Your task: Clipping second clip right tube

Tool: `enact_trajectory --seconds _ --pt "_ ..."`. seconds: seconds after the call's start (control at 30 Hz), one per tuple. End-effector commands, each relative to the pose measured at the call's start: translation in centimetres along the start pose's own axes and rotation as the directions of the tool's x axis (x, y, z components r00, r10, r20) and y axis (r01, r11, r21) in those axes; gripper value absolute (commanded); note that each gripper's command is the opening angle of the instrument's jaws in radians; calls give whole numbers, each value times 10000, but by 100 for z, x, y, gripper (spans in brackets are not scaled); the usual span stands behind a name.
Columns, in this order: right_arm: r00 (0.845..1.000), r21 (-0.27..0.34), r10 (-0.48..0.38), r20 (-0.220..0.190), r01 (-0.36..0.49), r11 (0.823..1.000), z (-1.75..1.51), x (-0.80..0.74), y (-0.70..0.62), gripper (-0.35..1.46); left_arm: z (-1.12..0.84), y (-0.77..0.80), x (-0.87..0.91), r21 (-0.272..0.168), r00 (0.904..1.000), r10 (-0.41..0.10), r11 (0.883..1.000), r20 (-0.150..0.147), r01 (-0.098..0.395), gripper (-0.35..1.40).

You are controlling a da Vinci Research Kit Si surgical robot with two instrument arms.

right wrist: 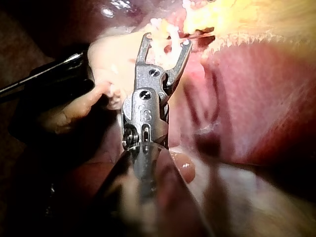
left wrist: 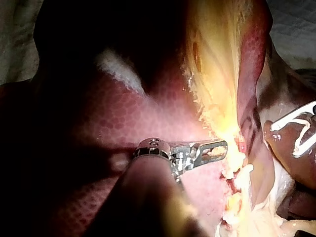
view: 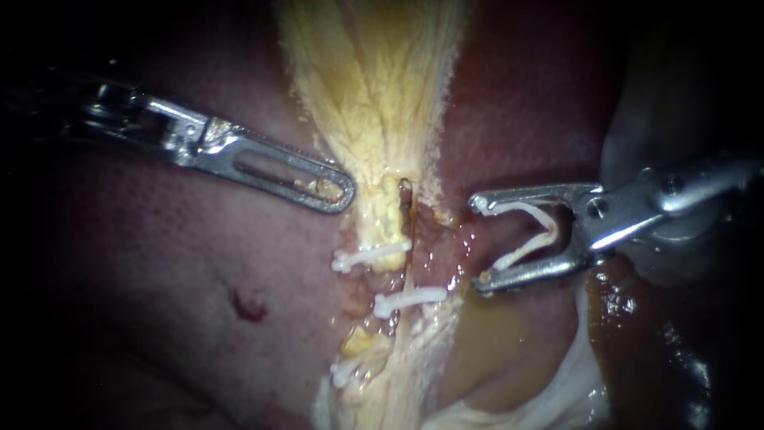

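A pale yellow band of tissue (view: 374, 95) narrows downwards into thin tubes (view: 407, 275) over the red liver (view: 159, 263). Three white clips cross them: an upper clip (view: 370, 256), a middle clip (view: 410, 299) and a lower clip (view: 350, 370). My right instrument (view: 480, 243) stands just right of the tubes, level with the upper two clips. Its jaws stand wide apart and hold a white V-shaped clip (view: 525, 231) between them, touching no tube. My left instrument (view: 342, 191), with slotted jaws lying together, grips the tissue at the yellow band's left edge, above the clips.
The brownish gallbladder (view: 509, 350) and white membrane (view: 573, 390) lie below my right instrument. A small red spot (view: 248, 306) marks the liver at lower left. In the right wrist view a dark shaft (right wrist: 44, 79) lies beside the pale tissue near my right instrument (right wrist: 167, 40).
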Motion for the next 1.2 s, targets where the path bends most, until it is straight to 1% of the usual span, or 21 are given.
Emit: enact_trajectory --seconds 0.03,0.13,0.23,0.37,0.4,0.5,0.6,0.7,0.97,1.1,1.2 --pt "10000 0 0 1 0 10000 0 0 0 49 -2 0 0 15 10000 3 10000 -12 -3 -35" --pt "10000 0 1 1 -1 10000 0 0 0 49 -10 -2 -5 6 10000 -19 10000 8 19 -35" --pt "10000 -3 2 1 -2 10000 0 0 0 50 -27 -8 -13 -56 9999 -74 10000 86 74 -35" --pt "10000 -5 2 1 -2 10000 1 1 0 50 -55 -19 -26 -183 9995 -182 9997 274 187 -35" --pt "10000 -5 2 1 -2 10000 1 1 0 50 -63 -22 -30 -182 9991 -218 9996 361 225 -35" --pt "10000 -6 3 1 -3 10000 1 1 0 50 -77 -31 -36 -101 9983 -291 9995 504 297 -35" --pt "10000 -8 4 1 -4 10000 1 1 0 50 -85 -40 -38 -66 9979 -329 9994 559 333 -35" --pt "10000 -9 5 2 -5 10000 1 1 0 50 -89 -44 -37 -45 9977 -342 9994 581 345 -35" --pt "10000 31 -10 -3 10 10000 6 0 0 50 -103 -44 -38 -114 9973 -359 9993 646 367 -35" --pt "10000 179 -70 -17 70 9998 20 -7 -2 49 -105 -44 -39 -90 9971 -373 9992 667 380 -35" --pt "10000 319 42 -33 -41 9995 35 -17 -1 49 -105 -44 -39 -91 9971 -373 9992 668 380 -35"
